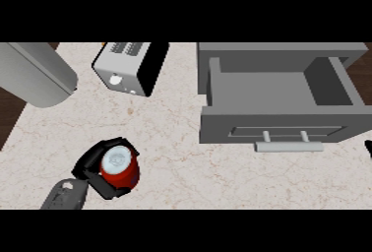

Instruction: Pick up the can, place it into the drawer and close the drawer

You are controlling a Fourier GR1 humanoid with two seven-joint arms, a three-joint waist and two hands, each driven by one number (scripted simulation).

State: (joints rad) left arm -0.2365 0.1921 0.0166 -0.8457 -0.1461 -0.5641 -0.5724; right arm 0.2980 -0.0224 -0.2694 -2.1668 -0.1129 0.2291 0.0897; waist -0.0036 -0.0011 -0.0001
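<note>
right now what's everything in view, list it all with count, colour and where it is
red cylindrical can with a pale top: one, red, lower left of the counter, inside curled fingers
open metal drawer: one, grey, right side, pulled out toward the robot
bar handle: one, light grey, on the drawer's front
boxy toaster: one, silver and black, top centre
large cylinder: one, grey, top left corner, partly cut off
marbled stone counter: one, pale beige, under everything
left hand: one, black on a grey forearm, lower left, curled round the can
right hand: one, black sliver at the right edge, too little shows to tell more
</note>
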